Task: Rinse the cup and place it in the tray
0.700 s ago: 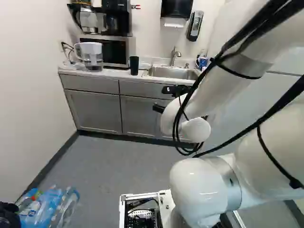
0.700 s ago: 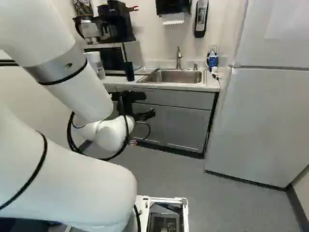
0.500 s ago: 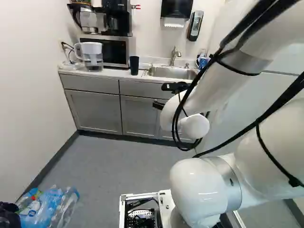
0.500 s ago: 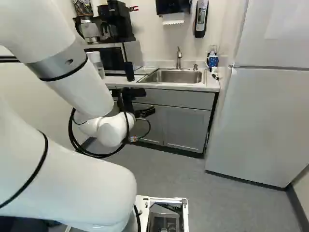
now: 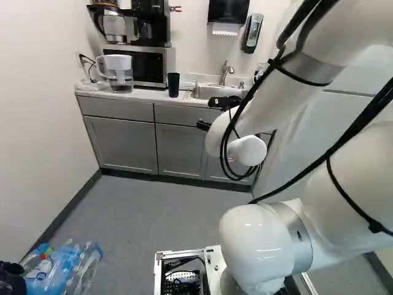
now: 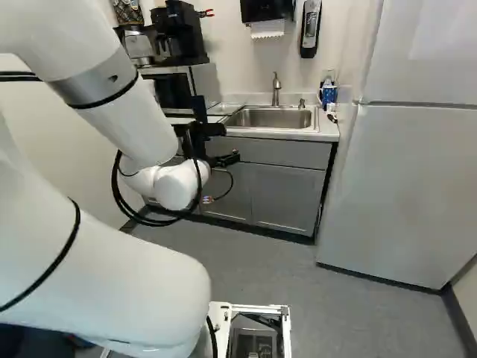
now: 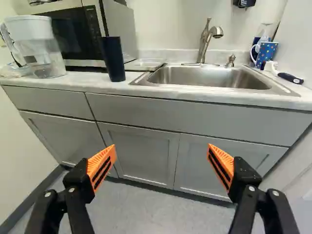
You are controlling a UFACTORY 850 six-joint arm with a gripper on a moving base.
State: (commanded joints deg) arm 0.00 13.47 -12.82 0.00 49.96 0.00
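The cup [image 7: 113,58], a tall dark tumbler, stood upright on the counter [image 7: 87,83], its long axis vertical and its wider end facing up. It was between the pitcher [image 7: 43,51] and the sink [image 7: 209,78], close in front of the microwave [image 7: 73,39]. The thin tray [image 7: 144,64] lay flat beside the cup, on the side toward the sink, and reached almost to the sink's edge. From the pictures I could not tell whether the cup and the tray touched.

The gripper [image 6: 223,159] was spread wide, its two orange pads [image 7: 102,165] well apart, and it had hold of nothing. It hung ahead of the cabinets [image 7: 141,151], below the level of the counter top, pointing at their doors. The cup stood beyond it and higher, well apart from both fingers.

The faucet [image 7: 204,44] rose behind the sink, its spout curving out over the basin. On the far side of the sink from the cup, a dotted mug [image 7: 266,52] stood upright, its handle turned toward the sink. Near that mug lay a brush [image 7: 289,77] with a dark handle. The fridge [image 6: 410,186] stood at the right of the right base view.
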